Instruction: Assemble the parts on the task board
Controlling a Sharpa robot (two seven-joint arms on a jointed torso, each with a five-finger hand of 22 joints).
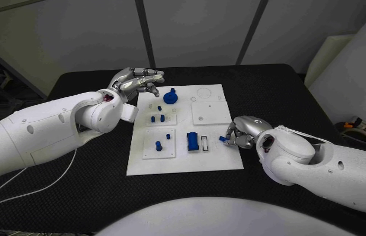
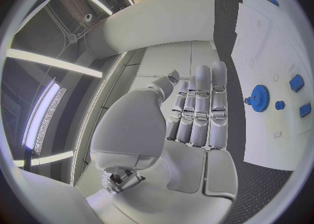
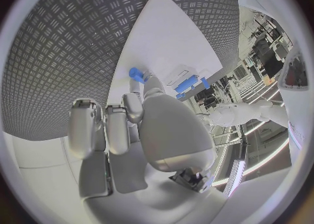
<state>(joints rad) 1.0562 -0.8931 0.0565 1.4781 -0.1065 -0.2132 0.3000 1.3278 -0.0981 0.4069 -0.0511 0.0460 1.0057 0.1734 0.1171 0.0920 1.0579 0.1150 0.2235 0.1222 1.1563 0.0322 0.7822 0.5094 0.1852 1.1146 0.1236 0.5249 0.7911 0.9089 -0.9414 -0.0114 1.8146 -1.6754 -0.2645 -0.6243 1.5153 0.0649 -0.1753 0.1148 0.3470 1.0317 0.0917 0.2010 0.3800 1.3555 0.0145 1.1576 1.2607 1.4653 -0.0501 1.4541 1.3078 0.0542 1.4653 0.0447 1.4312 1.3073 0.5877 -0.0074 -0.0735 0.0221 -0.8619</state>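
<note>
A small blue part (image 1: 227,138) is pinched by the right hand (image 1: 241,133) at the board's (image 1: 217,162) 3 o'clock edge; the left hand (image 1: 139,82), released, lies farther off.

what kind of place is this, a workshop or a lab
Probably a robotics test lab: a black table holds a white task board with small blue parts such as a gear, with plain wall panels behind.

arms: smooth white shells; robot hand (image 1: 139,82): silver, segmented fingers
</note>
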